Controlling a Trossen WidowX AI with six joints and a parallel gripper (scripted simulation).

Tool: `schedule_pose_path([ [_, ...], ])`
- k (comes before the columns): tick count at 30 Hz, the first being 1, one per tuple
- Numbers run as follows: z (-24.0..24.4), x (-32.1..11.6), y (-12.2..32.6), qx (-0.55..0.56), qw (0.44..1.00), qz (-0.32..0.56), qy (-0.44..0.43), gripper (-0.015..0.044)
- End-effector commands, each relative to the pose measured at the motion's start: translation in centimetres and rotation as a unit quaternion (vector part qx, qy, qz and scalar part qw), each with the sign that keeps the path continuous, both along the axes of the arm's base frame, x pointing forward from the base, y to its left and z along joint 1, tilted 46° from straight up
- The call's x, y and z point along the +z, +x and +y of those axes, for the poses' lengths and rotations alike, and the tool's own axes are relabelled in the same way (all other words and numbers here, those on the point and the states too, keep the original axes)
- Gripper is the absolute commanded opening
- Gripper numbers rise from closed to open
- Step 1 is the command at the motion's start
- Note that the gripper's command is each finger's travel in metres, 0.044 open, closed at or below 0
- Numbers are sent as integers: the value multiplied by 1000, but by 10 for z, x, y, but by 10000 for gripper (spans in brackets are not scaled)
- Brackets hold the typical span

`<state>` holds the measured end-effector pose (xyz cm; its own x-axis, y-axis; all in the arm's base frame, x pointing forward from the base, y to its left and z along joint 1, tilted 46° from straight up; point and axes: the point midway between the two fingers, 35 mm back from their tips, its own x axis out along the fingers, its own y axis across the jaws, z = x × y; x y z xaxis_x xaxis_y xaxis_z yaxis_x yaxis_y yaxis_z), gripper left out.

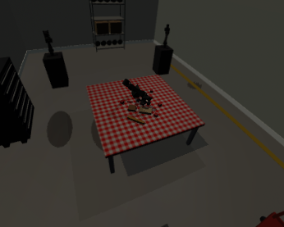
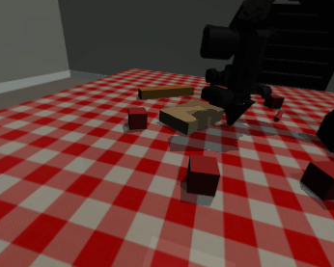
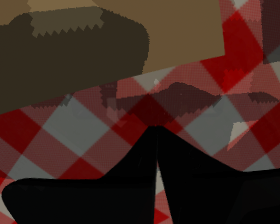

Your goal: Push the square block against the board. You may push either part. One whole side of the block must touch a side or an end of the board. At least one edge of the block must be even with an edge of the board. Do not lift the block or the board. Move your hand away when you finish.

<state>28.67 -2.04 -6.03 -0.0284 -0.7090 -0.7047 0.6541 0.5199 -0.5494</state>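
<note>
The board [image 1: 145,111] [image 2: 181,114] [image 3: 185,35] lies flat, pale tan and partly under the arm's shadow. The square block [image 1: 132,107] is browner and lies beside the board in the top view, with what looks like a narrow gap between them. I cannot make the block out surely in the exterior view or the wrist view. My gripper [image 2: 231,121] [image 3: 156,128] is shut and empty, its tips low over the cloth. In the wrist view a strip of cloth shows between the tips and the board's near side, so they are apart.
An orange-brown bar [image 1: 135,120] [image 2: 166,93] lies beyond the block and board from the arm. Several red cubes lie around, including one near the board [image 2: 137,119], one in front [image 2: 203,174] and one at right [image 2: 326,178]. A small red cylinder [image 2: 278,115] lies behind the gripper.
</note>
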Motion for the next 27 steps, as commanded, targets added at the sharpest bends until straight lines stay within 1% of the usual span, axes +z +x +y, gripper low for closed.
schedule_pose_path([
  [1,2,-5,-9,-3,1000,3,1,0],
  [9,6,-8,-16,-3,1000,3,0,0],
  [11,14,2,-10,0,1000,2,0,0],
  [14,42,30,-9,-3,1000,3,2,0],
  [20,44,32,-9,-4,1000,3,1,0],
  [22,43,30,1,7,1000,1,2,0],
  [27,43,38,52,26,999,21,4,0],
])
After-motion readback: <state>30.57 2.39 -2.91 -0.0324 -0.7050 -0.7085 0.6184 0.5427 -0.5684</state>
